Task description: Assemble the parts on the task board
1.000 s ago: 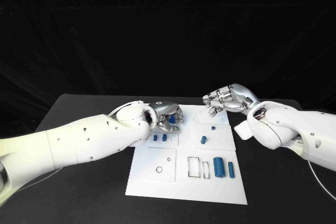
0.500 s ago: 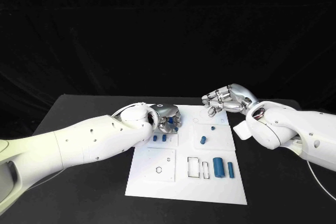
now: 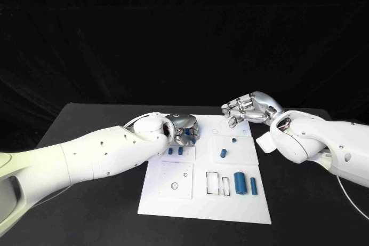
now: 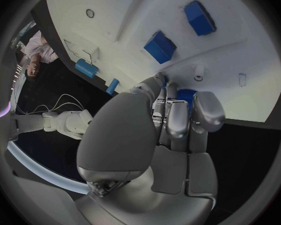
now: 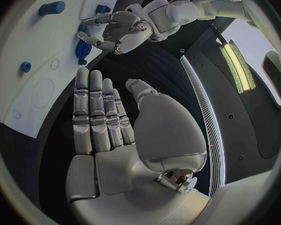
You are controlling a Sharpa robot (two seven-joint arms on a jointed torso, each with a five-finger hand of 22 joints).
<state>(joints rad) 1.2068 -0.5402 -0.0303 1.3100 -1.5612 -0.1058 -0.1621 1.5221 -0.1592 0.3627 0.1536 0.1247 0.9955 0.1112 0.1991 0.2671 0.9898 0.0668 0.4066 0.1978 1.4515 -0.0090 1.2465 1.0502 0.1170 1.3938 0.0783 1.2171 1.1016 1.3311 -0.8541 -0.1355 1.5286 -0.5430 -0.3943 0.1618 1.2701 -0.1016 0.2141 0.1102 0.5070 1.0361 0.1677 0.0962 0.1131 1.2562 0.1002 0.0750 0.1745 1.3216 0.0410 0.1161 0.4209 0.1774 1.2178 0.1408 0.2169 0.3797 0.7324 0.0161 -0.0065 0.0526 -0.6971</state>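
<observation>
A small blue part [image 4: 185, 94] is pinched in the fingertips of the left hand [image 3: 184, 129], held low over the far left of the white task board [image 3: 201, 206], probably so that it can be lined up with a socket there. The right hand [image 3: 247, 110] is partly closed, fingers together and empty, over the board's far right corner, seemingly kept clear. Other blue parts [image 3: 240, 183] are left lying on the board. The board is laid on a black table [image 3: 85, 203] against a dark backdrop.
</observation>
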